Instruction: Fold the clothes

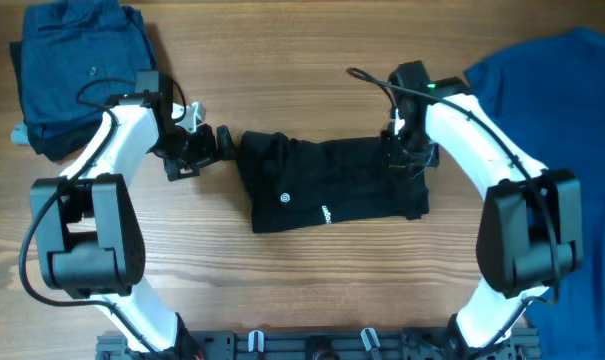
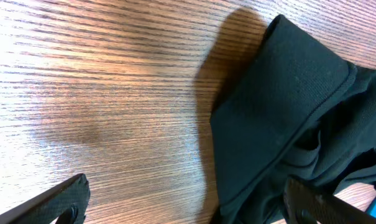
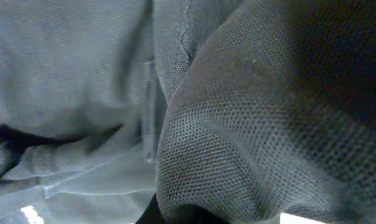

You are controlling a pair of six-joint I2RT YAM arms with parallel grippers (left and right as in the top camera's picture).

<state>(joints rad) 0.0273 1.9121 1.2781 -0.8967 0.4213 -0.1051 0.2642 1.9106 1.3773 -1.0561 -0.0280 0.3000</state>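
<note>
Black fabric crowds my right wrist view; right gripper [image 1: 407, 150] is clamped tight on the right edge of the black shirt [image 1: 322, 190]. Left gripper [image 1: 204, 148] gapes wide, empty, just beside its left edge. It lies folded mid-table [image 1: 312, 40], dark blue shirt [image 1: 77, 70] far left, bright blue shirt [image 1: 572, 90] far right.

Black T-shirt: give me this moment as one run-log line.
black T-shirt: bunched, mid-table | right pincer: shut on its right edge | left pincer: open at its left edge | fold: unfinished

We see a wooden table [image 1: 302, 290] carrying a black T-shirt [image 1: 327, 185], a dark blue pile [image 1: 72, 70] and a bright blue shirt [image 1: 562, 90].
</note>
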